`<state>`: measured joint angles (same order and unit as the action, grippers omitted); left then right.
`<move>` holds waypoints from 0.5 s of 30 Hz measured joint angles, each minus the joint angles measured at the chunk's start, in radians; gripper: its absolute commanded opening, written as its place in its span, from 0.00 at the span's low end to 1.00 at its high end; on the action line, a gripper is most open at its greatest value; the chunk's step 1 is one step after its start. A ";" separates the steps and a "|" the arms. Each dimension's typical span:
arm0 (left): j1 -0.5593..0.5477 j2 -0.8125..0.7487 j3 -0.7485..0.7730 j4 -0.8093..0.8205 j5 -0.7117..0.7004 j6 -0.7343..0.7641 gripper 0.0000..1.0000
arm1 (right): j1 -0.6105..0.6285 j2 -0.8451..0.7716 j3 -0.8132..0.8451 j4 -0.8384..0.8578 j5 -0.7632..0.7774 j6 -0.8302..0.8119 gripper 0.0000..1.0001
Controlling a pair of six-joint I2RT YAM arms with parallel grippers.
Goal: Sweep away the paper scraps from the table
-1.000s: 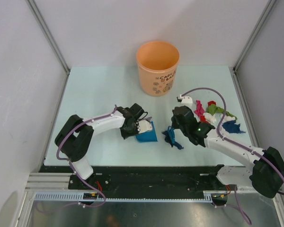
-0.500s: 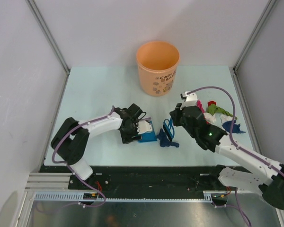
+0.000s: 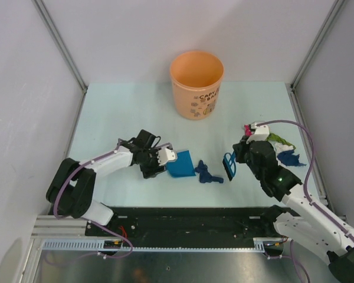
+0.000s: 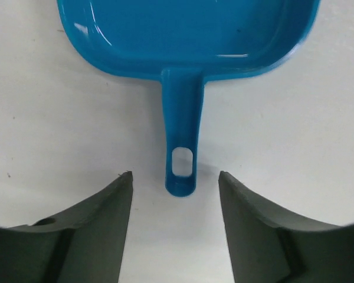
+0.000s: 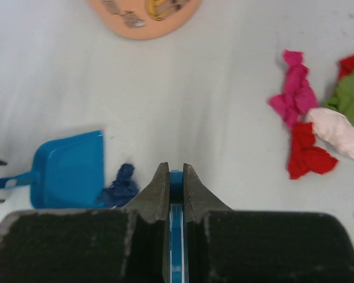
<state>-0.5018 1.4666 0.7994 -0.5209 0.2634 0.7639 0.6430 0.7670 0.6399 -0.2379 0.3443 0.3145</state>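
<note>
Right wrist view shows the paper scraps (image 5: 311,127) best: magenta, red, green and pale pink crumples bunched together at about two o'clock on the table (image 5: 224,94), touching or nearly touching one another. From the top external view these paper scraps (image 3: 281,143) lie at three o'clock, partly hidden behind the right arm, with a navy piece (image 3: 289,158) at their near edge. One more dark blue scrap (image 3: 208,174) lies apart from them near the table's middle, at about six o'clock from the orange bucket (image 3: 196,82), just beside the open lip of the blue dustpan (image 3: 180,165).

The right pincer (image 3: 232,163) is pressed together on the small blue brush (image 3: 229,167), whose thin blue edge shows nipped between the fingers in its own camera; it hangs between the lone dark scrap and the bunch, clear of both. The left pincer (image 4: 174,177) stands spread, one finger on each side of the dustpan's handle (image 4: 182,130) with bare table showing in both gaps, so it touches nothing. The dustpan lies flat, handle toward nine o'clock
</note>
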 measured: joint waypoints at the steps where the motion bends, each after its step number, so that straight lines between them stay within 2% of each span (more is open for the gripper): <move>1: -0.001 0.009 -0.003 0.004 0.001 0.005 0.58 | -0.024 -0.005 -0.008 -0.008 0.003 0.012 0.00; 4: -0.004 0.056 -0.001 0.034 0.004 0.001 0.43 | -0.051 -0.006 -0.010 -0.048 0.056 0.064 0.00; 5: -0.004 0.063 0.005 0.038 0.007 0.000 0.35 | -0.047 -0.006 -0.010 -0.064 0.081 0.089 0.00; 7: -0.008 0.073 0.011 0.046 0.006 -0.004 0.25 | -0.022 -0.007 -0.010 -0.104 0.140 0.136 0.00; 9: -0.018 0.078 0.014 0.059 -0.001 -0.004 0.00 | 0.021 -0.004 -0.010 -0.143 0.190 0.178 0.00; 15: -0.059 0.067 0.002 0.080 -0.056 -0.001 0.00 | 0.175 0.059 -0.010 -0.260 0.324 0.305 0.00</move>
<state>-0.5610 1.5333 0.8013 -0.4412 0.2073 0.7631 0.8177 0.8257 0.6304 -0.4980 0.6685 0.6193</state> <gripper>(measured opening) 0.052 0.064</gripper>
